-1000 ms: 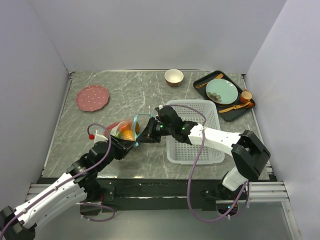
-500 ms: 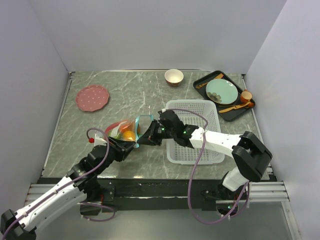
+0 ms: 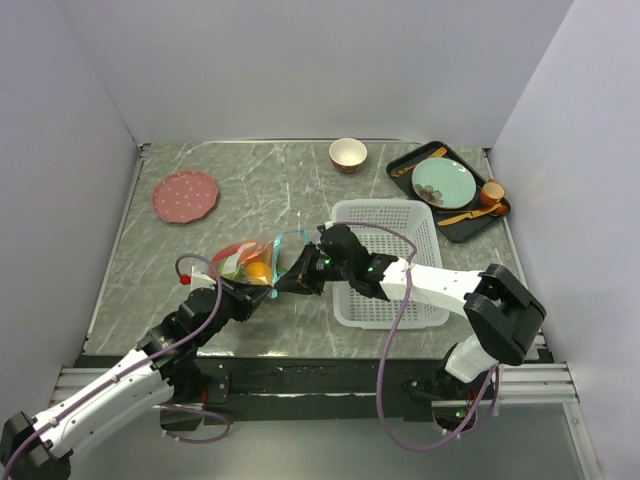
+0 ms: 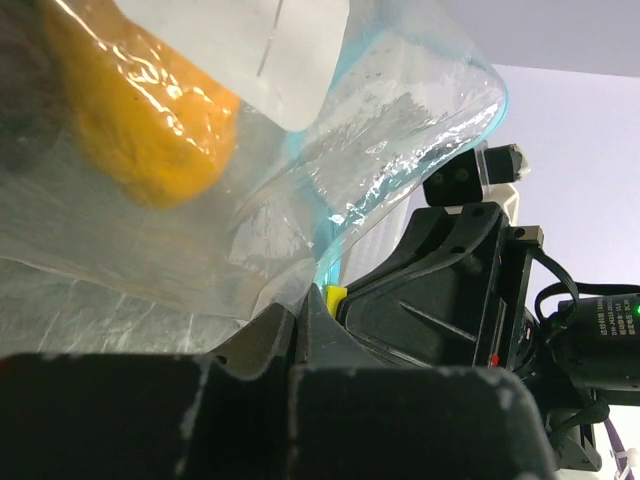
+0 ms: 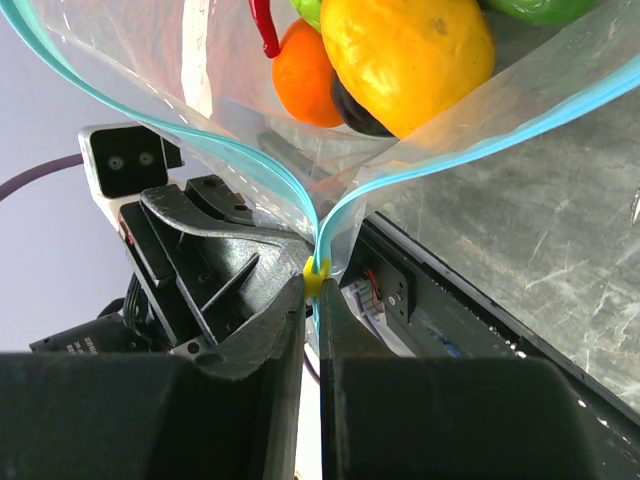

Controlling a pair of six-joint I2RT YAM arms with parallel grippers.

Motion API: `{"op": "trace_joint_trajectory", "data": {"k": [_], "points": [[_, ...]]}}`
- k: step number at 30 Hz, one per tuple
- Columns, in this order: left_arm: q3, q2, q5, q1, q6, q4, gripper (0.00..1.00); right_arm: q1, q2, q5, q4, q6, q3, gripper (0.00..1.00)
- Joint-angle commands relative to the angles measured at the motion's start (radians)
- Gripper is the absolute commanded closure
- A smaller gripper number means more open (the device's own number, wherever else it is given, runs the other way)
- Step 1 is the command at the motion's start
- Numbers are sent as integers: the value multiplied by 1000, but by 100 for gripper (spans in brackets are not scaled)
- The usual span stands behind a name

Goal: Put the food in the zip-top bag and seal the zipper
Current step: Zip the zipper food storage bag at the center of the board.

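Note:
The zip-top bag [image 3: 252,262] lies left of the white basket and holds the food: a yellow fruit [image 5: 405,50], an orange [image 5: 303,72], a dark round fruit [image 5: 357,113], a red chili [image 5: 263,27] and something green [image 5: 540,8]. The teal zipper [image 5: 255,160] gapes above a small yellow slider [image 5: 316,275]. My right gripper [image 5: 312,288] is shut on that slider at the bag's near corner [image 3: 287,282]. My left gripper [image 4: 300,318] is shut on the bag's edge right beside it [image 3: 262,292]. The bag's white label [image 4: 240,45] shows in the left wrist view.
A white mesh basket [image 3: 380,204] stands right of the bag, under my right arm. A pink plate [image 3: 185,195] is at the back left, a small bowl [image 3: 348,154] at the back. A black tray [image 3: 400,160] with a teal plate [image 3: 443,182], wooden spoons and an orange cup [image 3: 491,191] is back right.
My right gripper has shifted slightly toward the near edge. The open loop of the teal zipper looks about the same size.

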Motion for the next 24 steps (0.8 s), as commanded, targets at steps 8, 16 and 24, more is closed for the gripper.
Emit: {"op": "trace_joint_trajectory", "data": {"k": [8,16,24], "points": [[38,-58,-48,-2,3,-33,99,14,-51,22,-77,-64,41,60],[30,-66,-39,-2,1,-38,99,14,-25,8,-39,-58,62,61],[27,-55,-32,-4,4,-29,99,16,-9,8,-26,-64,82,66]]}}
